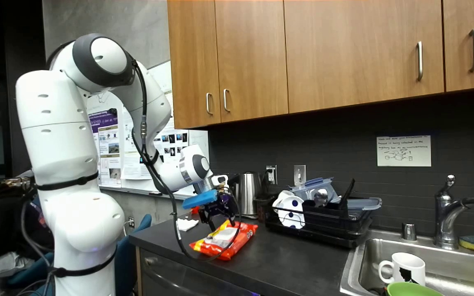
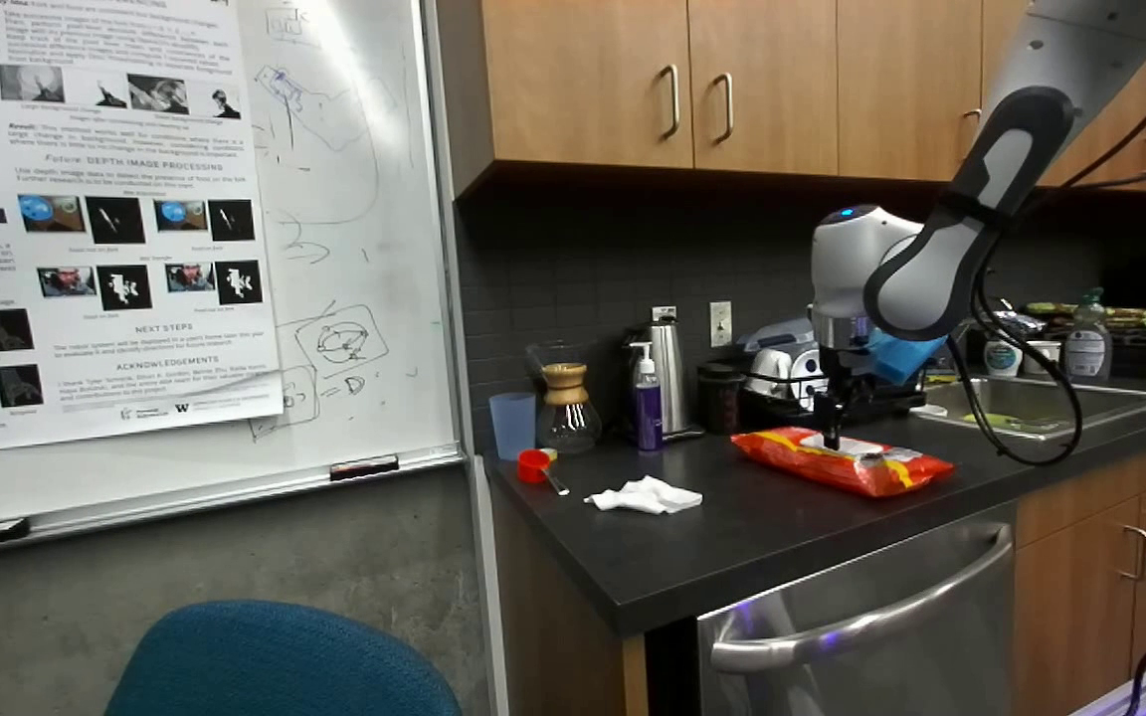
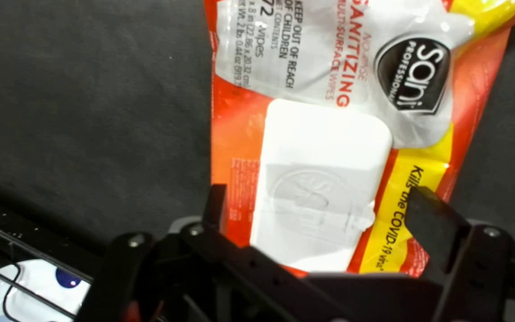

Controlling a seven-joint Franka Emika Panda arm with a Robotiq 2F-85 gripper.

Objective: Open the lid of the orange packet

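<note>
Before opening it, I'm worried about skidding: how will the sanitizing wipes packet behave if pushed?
The sanitizing wipes packet would probably flex, given its creased film. That film's gloss suggests it may slide. Lying flat on the counter, it seems unlikely to roll.

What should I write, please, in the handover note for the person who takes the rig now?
Gripper: open, holding nothing, at the Sani wipes packet; contact unclear.
Packet: lying on the dark countertop.
White lid: flat on the packet's top, apparently closed.
Done: gripper in place at the lid.
Left: raise the lid, perhaps by the small tab at its edge.
</note>
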